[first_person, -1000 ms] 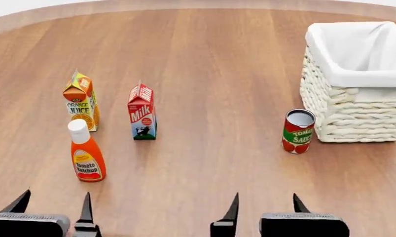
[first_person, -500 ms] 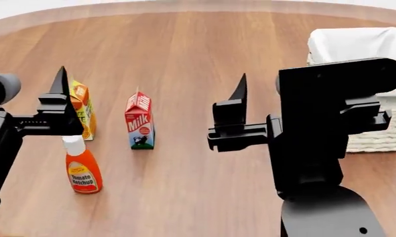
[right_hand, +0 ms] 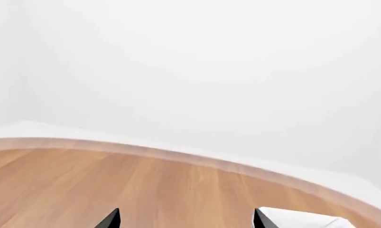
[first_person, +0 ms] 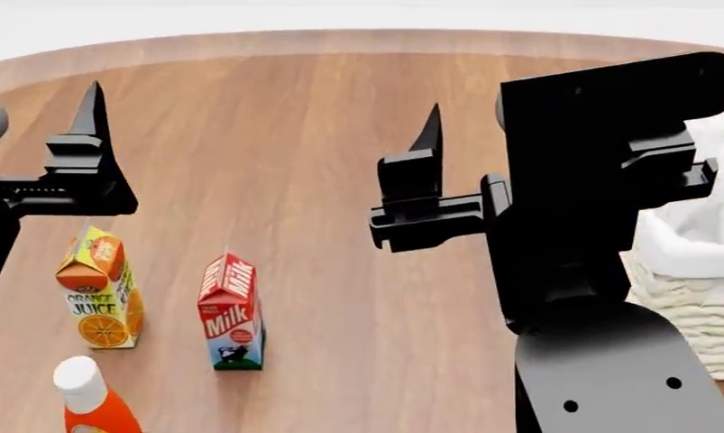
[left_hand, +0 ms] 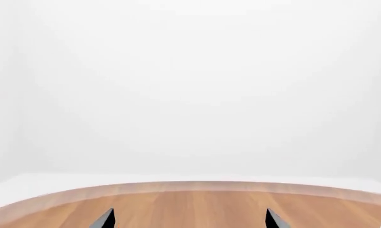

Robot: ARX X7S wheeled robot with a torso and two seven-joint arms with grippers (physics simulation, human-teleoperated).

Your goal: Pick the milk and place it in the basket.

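Observation:
The milk (first_person: 232,311), a small carton with a red top, stands upright on the wooden table (first_person: 301,135), right of the orange juice carton (first_person: 97,289). The basket (first_person: 699,271), cream wicker with a white liner, stands at the right, mostly hidden by my right arm. Its white corner shows in the right wrist view (right_hand: 304,222). Both arms are raised high above the table. My left gripper (left_hand: 189,219) is open and empty; one of its fingers (first_person: 87,153) shows left of and above the cartons. My right gripper (right_hand: 186,219) is open and empty; one of its fingers (first_person: 425,167) shows right of and above the milk.
A ketchup bottle (first_person: 91,401) with a white cap stands in front of the orange juice carton. The table's curved far edge (first_person: 337,38) runs across the back. My right arm (first_person: 591,271) blocks the area in front of the basket.
Both arms rose from the near edge into the middle of the head view. The view shifted, so the cartons and ketchup now sit lower. The tomato sauce can went out of sight behind my right arm.

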